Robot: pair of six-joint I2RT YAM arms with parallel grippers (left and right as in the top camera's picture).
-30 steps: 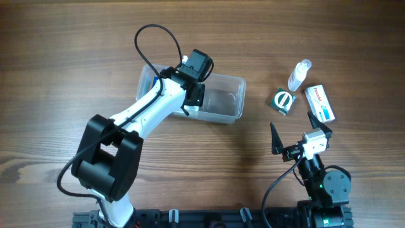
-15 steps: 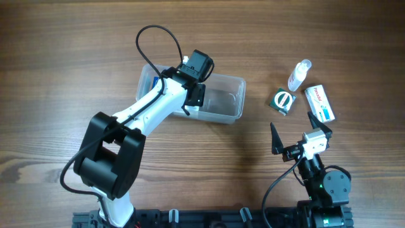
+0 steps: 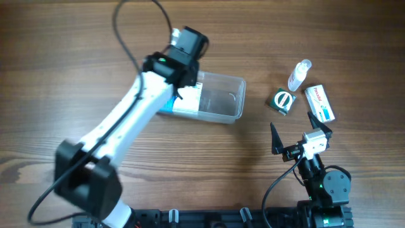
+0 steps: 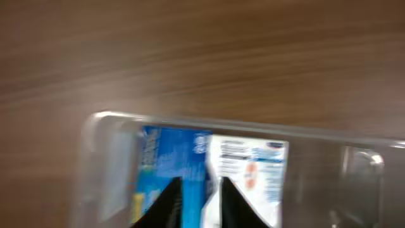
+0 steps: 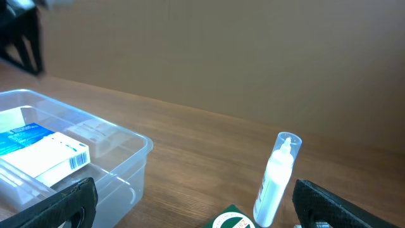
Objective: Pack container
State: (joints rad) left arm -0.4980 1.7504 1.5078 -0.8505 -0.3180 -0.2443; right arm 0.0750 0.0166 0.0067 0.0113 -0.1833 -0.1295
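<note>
Brown wood-grain desk (image 3: 76, 76), clear plastic rectangular container (image 3: 243, 95) holding blue-and-white boxes (image 4: 247, 171).
Left gripper (image 4: 199, 190) jaws slightly parted, empty, over container; right gripper (image 5: 193, 206) jaws wide open, near right.

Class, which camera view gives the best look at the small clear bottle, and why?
Right wrist: the bottle stands close, upright and side-on, nozzle clear. Overhead shows the bottle small, from above. Left wrist does not show it.

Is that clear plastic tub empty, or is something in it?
Not empty. The container holds a blue box and a white box at one end; the rest of it is bare.
</note>
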